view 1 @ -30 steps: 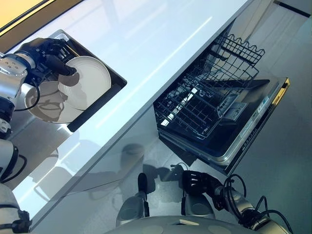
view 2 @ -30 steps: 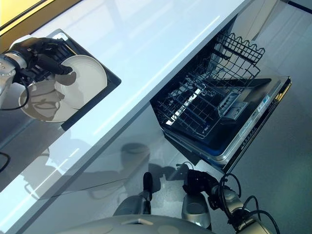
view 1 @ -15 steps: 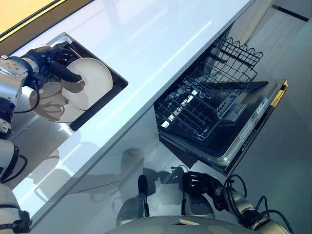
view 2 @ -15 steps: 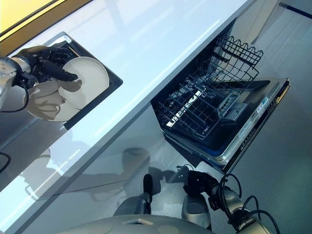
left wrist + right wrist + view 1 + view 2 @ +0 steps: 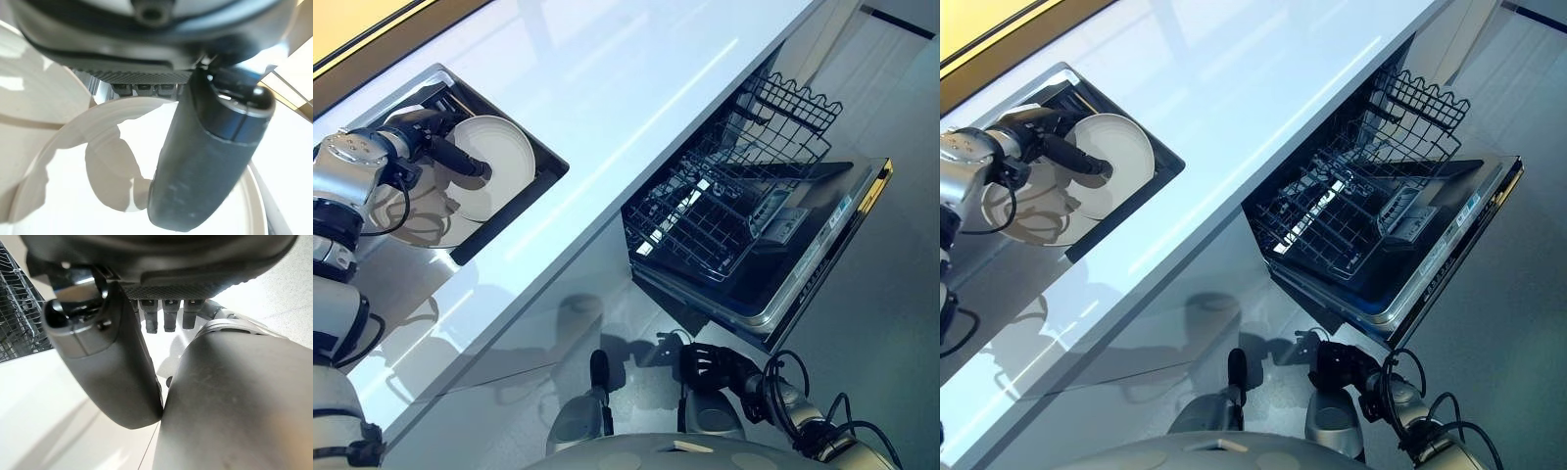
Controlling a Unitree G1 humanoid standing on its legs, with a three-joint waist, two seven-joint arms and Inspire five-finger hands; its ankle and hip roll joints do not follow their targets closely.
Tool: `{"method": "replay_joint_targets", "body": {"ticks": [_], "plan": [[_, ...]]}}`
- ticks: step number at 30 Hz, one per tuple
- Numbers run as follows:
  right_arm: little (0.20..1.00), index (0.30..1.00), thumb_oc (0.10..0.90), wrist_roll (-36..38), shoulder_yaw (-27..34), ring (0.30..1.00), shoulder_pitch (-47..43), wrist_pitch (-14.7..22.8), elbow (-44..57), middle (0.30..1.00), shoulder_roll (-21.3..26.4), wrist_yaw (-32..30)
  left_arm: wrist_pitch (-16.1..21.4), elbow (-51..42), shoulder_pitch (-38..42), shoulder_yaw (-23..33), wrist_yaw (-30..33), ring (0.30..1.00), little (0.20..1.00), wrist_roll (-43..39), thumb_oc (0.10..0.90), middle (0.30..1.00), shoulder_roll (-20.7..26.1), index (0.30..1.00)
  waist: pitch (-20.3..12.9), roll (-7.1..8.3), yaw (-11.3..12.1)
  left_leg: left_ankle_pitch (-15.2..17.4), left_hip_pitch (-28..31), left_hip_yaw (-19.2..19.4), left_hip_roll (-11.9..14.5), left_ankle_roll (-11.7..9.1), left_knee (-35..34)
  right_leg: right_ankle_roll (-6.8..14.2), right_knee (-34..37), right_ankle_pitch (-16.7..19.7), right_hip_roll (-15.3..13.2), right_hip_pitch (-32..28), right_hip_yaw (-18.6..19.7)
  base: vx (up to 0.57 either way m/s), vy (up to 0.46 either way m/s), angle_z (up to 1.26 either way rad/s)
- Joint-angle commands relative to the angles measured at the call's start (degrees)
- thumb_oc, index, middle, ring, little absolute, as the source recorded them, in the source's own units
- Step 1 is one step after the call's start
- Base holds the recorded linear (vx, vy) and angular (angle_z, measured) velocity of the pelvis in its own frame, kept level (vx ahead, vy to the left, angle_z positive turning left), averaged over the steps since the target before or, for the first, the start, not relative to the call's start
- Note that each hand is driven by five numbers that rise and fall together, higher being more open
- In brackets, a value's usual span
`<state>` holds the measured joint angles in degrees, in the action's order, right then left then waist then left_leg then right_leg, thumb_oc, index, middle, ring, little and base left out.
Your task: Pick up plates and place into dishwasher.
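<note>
In the sink (image 5: pixel 544 164) at the far left, the left hand (image 5: pixel 429 140) is open around the upper plate (image 5: pixel 499 160), thumb across its face and fingers behind the rim; a second plate (image 5: pixel 416 211) lies beneath. If the grip is shallow, the plate could slip or knock the sink's edge while crossing the counter (image 5: pixel 636 88) to the open dishwasher (image 5: pixel 744 230). The right hand (image 5: pixel 710 364) hangs low, fingers open, empty.
</note>
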<state>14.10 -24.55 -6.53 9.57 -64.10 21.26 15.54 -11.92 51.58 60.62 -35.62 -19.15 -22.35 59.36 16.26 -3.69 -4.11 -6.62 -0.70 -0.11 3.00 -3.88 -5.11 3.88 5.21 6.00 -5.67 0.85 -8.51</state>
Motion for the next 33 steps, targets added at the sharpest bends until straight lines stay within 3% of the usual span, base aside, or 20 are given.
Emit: {"method": "replay_joint_targets", "body": {"ticks": [1, 8, 9, 10, 21, 33], "plan": [[0.900, 0.900, 0.800, 0.32, -1.83, 0.900, 1.67, 1.59, 0.61, 0.900, 2.71, 1.48, 5.34, 4.87, 6.74, 5.19, 3.34, 0.900, 0.900, 2.08, 0.800, 0.900, 2.65, 0.900, 0.83, 1.24, -0.87, 2.90, -0.45, 3.58, -5.67, 3.32, 0.11, 2.11, -0.62, 0.73, 1.12, 1.23, 2.37, 0.00, 0.000, 0.00], [0.900, 0.900, 0.800, 0.88, -2.20, 0.900, 1.28, 1.70, 1.44, 0.900, 2.88, 1.07, 4.89, 5.38, 6.45, 5.41, 3.12, 0.900, 0.900, 1.96, 0.800, 0.900, 2.05, 0.900, 1.80, 1.69, -0.93, 2.67, -1.08, 3.75, -5.67, 3.39, 0.11, 2.14, -0.87, 1.02, 1.01, 2.05, 2.49, -0.01, 0.005, -0.01], [0.900, 0.900, 0.800, 1.08, -2.27, 0.900, 1.04, 1.71, 1.40, 0.900, 2.95, 1.13, 4.91, 5.31, 6.59, 5.26, 3.36, 0.533, 0.472, 1.88, 0.372, 0.533, 1.92, 0.533, 1.98, 1.73, -0.89, 2.64, -1.15, 3.71, -5.69, 3.39, 0.11, 2.17, -0.91, 1.08, 0.93, 2.15, 2.46, -0.03, 0.004, 0.04], [0.900, 0.900, 0.800, 1.03, -2.30, 0.900, 0.94, 1.83, 1.35, 0.900, 2.93, 1.16, 4.94, 5.18, 6.77, 5.06, 3.70, 0.300, 0.200, 1.52, 0.100, 0.300, 1.88, 0.300, 2.10, 1.75, -0.89, 2.64, -1.15, 3.62, -5.74, 3.41, 0.11, 2.20, -0.97, 1.09, 0.91, 2.20, 2.46, -0.03, 0.003, 0.05], [0.900, 0.900, 0.800, 0.58, -2.08, 0.900, 1.16, 1.02, 1.07, 0.900, 2.66, 0.82, 5.86, 4.13, 7.10, 5.46, 5.41, 0.300, 0.200, 0.38, 0.100, 0.300, 2.63, 0.300, 0.87, 1.34, -0.55, 2.89, -0.32, 2.99, -6.16, 3.31, 0.11, 2.25, -0.93, 1.05, 0.57, 1.37, 1.55, 0.00, 0.000, 0.00], [0.900, 0.900, 0.800, 0.04, -1.66, 0.900, 2.88, 1.60, 1.50, 0.900, 2.14, 2.46, 6.05, 3.03, 8.18, 5.81, 6.41, 0.300, 0.200, -1.70, 0.100, 0.300, 3.92, 0.300, -2.85, 0.88, -0.29, 3.78, 2.20, 2.39, -6.15, 3.06, 0.11, 2.20, -0.59, 0.07, 0.91, -1.50, 1.36, 0.03, -0.029, 0.02]]}}
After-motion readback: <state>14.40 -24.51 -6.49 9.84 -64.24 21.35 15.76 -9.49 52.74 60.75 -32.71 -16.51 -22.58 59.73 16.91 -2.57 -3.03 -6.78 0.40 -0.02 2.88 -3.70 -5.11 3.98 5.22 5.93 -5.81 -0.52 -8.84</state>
